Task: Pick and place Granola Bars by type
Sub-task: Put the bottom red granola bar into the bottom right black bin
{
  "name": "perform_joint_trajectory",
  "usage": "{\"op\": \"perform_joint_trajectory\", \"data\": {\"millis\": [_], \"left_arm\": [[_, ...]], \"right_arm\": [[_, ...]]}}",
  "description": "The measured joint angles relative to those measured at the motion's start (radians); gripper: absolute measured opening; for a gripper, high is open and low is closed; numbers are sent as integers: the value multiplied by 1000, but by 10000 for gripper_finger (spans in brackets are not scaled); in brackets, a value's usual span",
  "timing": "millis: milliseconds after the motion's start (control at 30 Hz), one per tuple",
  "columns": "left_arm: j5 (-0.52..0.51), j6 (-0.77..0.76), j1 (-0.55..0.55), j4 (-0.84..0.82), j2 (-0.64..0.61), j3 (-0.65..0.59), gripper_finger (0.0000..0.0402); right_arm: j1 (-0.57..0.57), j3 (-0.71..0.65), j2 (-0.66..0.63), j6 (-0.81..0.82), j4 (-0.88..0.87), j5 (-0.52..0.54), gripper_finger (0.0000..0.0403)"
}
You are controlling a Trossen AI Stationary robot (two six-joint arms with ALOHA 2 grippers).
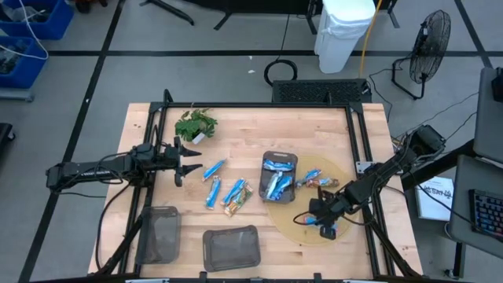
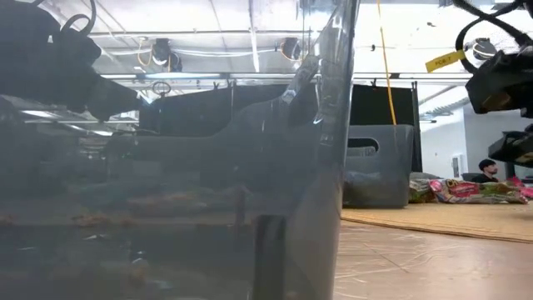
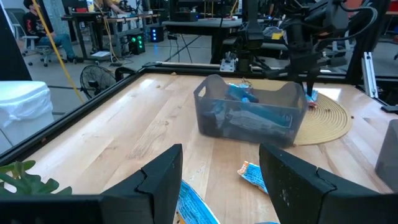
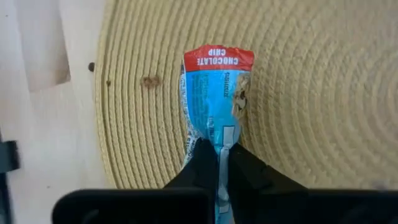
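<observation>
A light wooden table [image 1: 244,134] holds a round woven mat [image 4: 311,99] at its right side. A dark see-through bin [image 1: 279,174] resting partly on the mat holds several blue bars. Three more shiny blue-and-white Granola Bars [image 1: 224,191] lie loose at mid-table. The right gripper [image 4: 219,163] pinches one blue bar [image 4: 214,93], its red end reading "chocolate chip", over the mat. The left gripper [image 3: 221,180] hovers spread apart near the loose bars.
</observation>
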Motion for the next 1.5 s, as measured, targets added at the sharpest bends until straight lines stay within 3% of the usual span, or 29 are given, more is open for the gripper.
{"op": "perform_joint_trajectory", "data": {"millis": [367,500,767,967,1167,1500], "left_arm": [[0,0,0,0,0,0,216],[0,0,0,-1,0,0,216],[0,0,0,0,0,0,216],[0,0,0,0,0,0,216],[0,0,0,0,0,0,216],[0,-9,0,71,0,0,216]], "right_arm": [[-4,-2,-199,-252,39,205,3],[-3,-2,-273,-409,141,254,3],[-4,0,-306,-892,529,206,1],[-31,0,-261,-1101,683,197,1],[-115,0,-193,-1141,808,66,0],[-248,0,-137,-1131,873,52,0]]}}
